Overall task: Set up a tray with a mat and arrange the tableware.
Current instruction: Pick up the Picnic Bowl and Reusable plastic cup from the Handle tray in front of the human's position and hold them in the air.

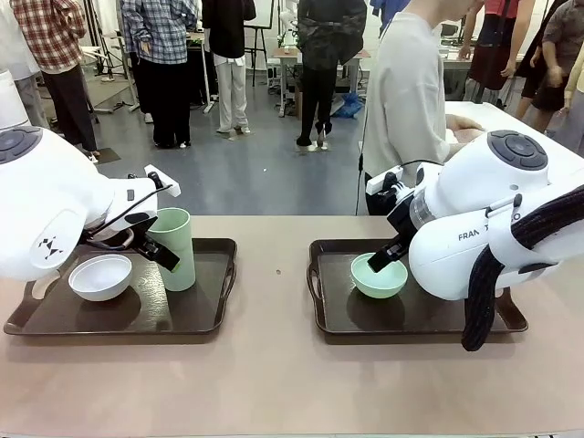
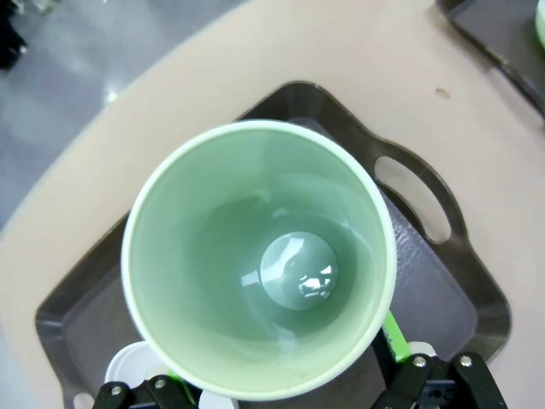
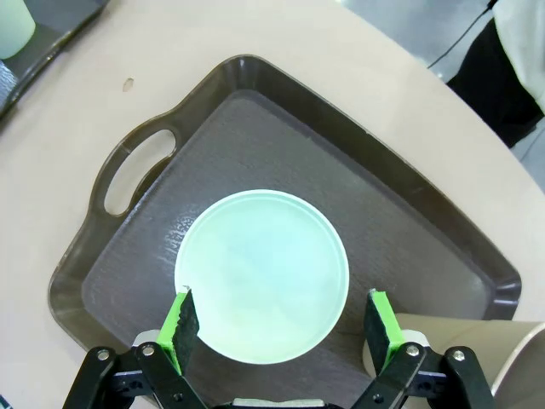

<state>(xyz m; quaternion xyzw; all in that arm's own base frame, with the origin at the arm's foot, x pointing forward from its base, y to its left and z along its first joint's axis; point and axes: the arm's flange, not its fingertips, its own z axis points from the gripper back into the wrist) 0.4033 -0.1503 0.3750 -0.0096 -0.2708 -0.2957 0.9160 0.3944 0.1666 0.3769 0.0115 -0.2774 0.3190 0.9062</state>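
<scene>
The step in hand looked to be the arranging of the tableware, with both arms at work. On the tan table (image 1: 274, 383) lay two dark brown plastic trays with handle slots.

On the left tray (image 1: 205, 297) the left gripper (image 2: 281, 354) stood spread wide, its fingers either side of the tall pale green matte plastic cup (image 1: 173, 245). The cup stood upright near the tray's middle, towards its far edge. Whether the green pads touched the cup's wall I could not tell, but nothing was clamped. A small round white plastic bowl (image 1: 100, 276) sat beside the cup, near the tray's left edge.

On the right tray (image 3: 255, 128) the right gripper (image 3: 281, 328) was likewise fully spread and had hold of nothing. Its pads flanked the small round mint green plastic bowl (image 3: 262, 273), which rested on the tray's dark textured floor, nearer the left handle. A tall taupe-brown plastic cup (image 3: 521, 362) stood just beside the bowl, on the side away from that handle.

I judged all four pieces already on the trays, and the textured floor possibly the mat. Whether each arm was about to take its piece or leave it, I could not tell. A grasp would call for closing squarely across the cup and the bowl. A retreat would call for rising straight up, so the tall cup was not tipped.
</scene>
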